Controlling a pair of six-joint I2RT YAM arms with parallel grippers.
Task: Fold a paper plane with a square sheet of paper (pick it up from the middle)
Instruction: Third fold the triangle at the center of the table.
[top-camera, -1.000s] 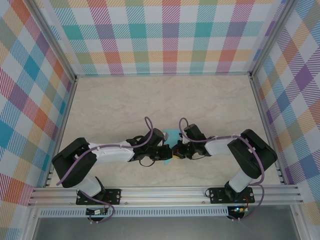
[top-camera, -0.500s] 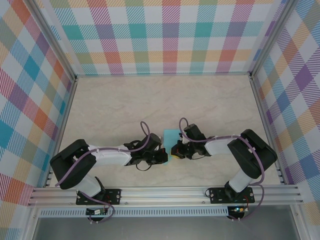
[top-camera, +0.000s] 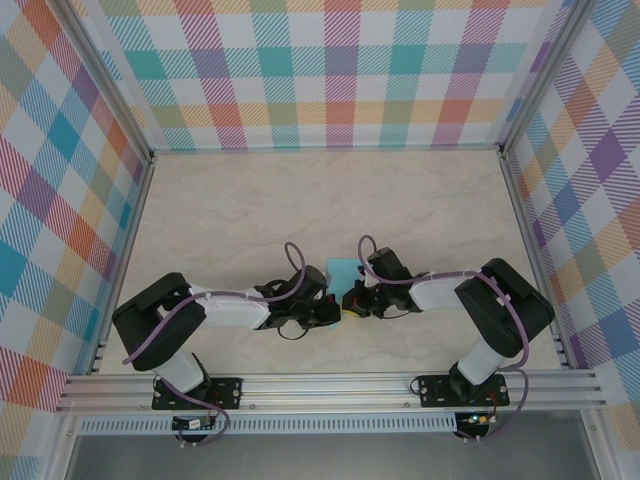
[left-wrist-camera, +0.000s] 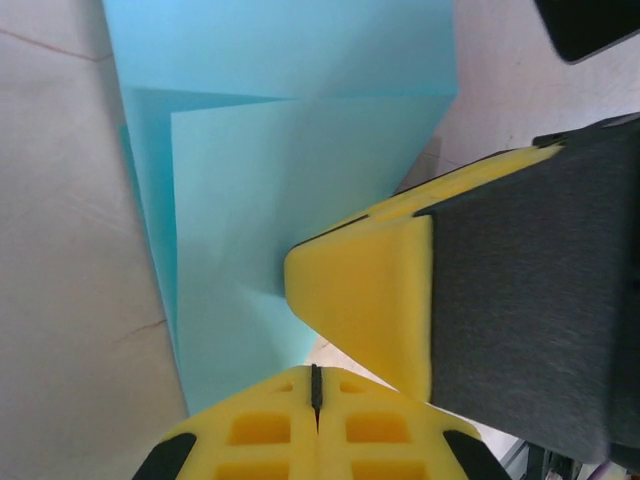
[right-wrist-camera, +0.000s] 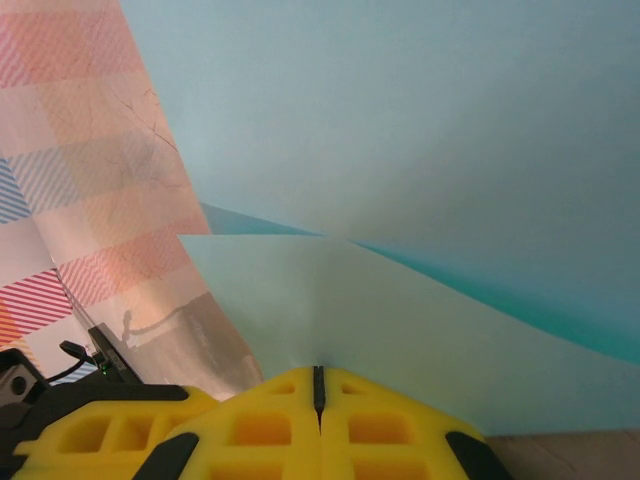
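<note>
– On the tabletop (top-camera: 250, 210), seen from above, where's your paper?
– The square sheet of paper (top-camera: 343, 270) lies at 12 o'clock of your two wrists, which meet nose to nose toward the near edge. The left jaws and right jaws are both closed tight there.
– And your left wrist camera?
– Your left jaws sit shut at 6 o'clock, at the sheet's near end; I can't tell whether they pinch it. The right jaws come in from 4 o'clock, closed, their tip resting on the paper. One flap is folded over, and a crease runs across toward 12 o'clock.
– Right wrist camera?
– Right jaws shut at 6 o'clock, with a pale flap running up to their seam. Pinched or merely pressed, I can't tell.
– How far along are you?
– Early, I'd judge. The first folds are in, and there's a pointed nose but no wings yet.
</note>
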